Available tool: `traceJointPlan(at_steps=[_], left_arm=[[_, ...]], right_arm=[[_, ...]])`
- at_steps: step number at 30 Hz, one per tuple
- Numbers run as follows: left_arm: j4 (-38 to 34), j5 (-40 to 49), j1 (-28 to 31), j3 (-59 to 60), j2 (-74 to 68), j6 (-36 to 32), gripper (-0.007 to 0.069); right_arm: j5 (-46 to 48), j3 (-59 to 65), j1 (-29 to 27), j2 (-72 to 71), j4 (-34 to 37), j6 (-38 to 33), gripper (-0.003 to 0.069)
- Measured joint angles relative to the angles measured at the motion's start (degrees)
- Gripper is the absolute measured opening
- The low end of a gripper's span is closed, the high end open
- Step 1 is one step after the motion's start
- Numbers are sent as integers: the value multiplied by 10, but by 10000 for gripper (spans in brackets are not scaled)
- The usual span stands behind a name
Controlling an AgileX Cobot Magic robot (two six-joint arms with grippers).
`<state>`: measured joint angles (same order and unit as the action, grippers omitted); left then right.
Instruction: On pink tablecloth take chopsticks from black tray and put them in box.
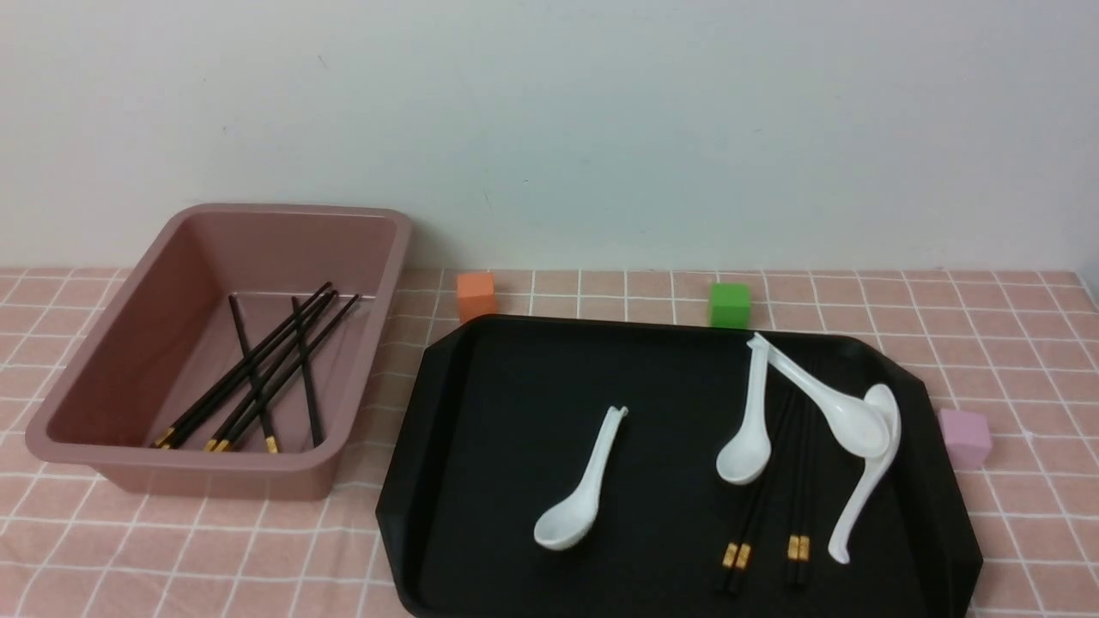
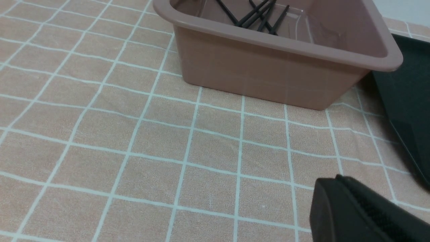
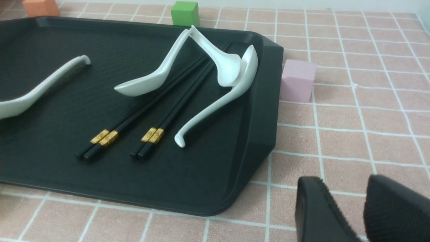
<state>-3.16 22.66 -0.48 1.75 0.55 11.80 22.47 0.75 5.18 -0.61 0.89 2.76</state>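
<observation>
Two chopstick pairs on tray, others in box.
You see chopsticks (image 1: 768, 515) on the black tray (image 1: 481, 446), right of the box (image 1: 112, 378); right gripper (image 3: 361, 205) narrowly parted over pink tablecloth (image 3: 352, 134); left gripper (image 2: 356, 211) shut and empty.

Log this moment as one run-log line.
box: several chopsticks inside | black tray: two chopstick pairs left, under spoons | right hand: open, off tray | left hand: closed, empty

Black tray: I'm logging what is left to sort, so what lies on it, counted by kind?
White soup spoons: 4
Chopsticks: 4 sticks, in 2 pairs
Total on the black tray: 8
</observation>
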Motion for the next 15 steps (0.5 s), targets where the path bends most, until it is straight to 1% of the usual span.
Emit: traceJointPlan(at_steps=[15], left_arm=[[0,0,0,0,0,0,4]], right_arm=[[0,0,0,0,0,0,240]])
